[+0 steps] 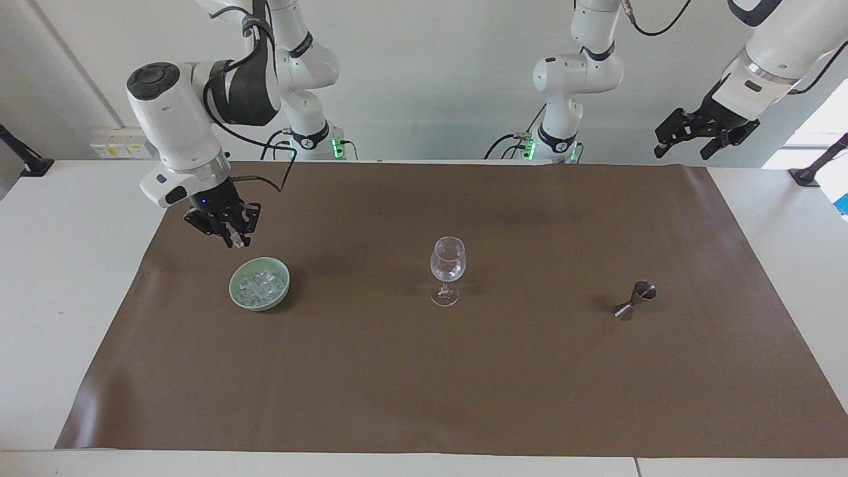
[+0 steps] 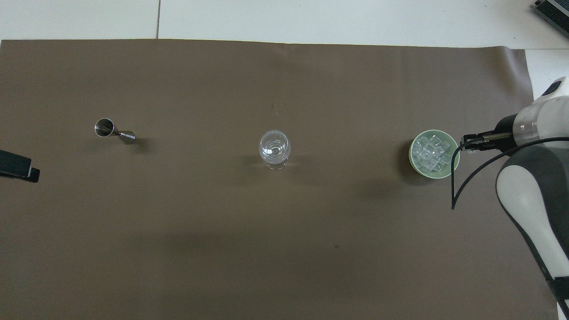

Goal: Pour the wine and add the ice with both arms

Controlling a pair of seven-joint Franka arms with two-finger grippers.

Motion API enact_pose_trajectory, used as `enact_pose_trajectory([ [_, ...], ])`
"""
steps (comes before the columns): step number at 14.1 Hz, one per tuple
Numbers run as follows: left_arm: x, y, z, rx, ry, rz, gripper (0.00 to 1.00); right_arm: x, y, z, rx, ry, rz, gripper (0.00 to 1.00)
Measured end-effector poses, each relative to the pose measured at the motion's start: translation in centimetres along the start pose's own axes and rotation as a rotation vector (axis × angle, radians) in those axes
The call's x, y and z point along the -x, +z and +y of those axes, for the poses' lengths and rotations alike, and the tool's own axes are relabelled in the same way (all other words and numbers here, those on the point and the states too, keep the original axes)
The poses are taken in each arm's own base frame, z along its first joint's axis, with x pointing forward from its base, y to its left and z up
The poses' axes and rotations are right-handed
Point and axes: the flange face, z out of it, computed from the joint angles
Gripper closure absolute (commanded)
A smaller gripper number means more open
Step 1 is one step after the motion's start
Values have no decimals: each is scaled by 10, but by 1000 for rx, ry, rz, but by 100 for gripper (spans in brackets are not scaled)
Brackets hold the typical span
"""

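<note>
A pale green bowl [image 1: 232, 290] [image 2: 411, 153] with a heap of clear ice [image 1: 262, 285] [image 2: 430, 154] sits toward the right arm's end of the brown mat. My right gripper [image 1: 233, 240] [image 2: 464, 146] hangs above the mat at the bowl's rim, shut, with a small whitish ice cube pinched at its tips. A clear stemmed glass [image 1: 448, 260] [image 2: 274, 148] stands mid-mat. My left gripper [image 1: 682, 152] [image 2: 20, 166] waits open, raised over the mat's edge at the left arm's end. No wine shows.
A small metal jigger [image 1: 635, 299] [image 2: 114, 131] rests on the mat toward the left arm's end, level with the glass. The brown mat [image 1: 424, 384] covers most of the white table. A black cable loops from the right wrist.
</note>
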Motion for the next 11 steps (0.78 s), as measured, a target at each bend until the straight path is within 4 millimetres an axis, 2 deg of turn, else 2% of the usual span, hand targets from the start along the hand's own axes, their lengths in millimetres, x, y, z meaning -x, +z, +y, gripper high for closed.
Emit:
enact_pose_trajectory([
  [6, 0, 0, 0, 0, 0, 0, 0, 16, -42, -1, -8, -3, -31, 100],
  [11, 0, 0, 0, 0, 0, -1, 0, 14, -49, -16, -7, 7, -26, 100],
])
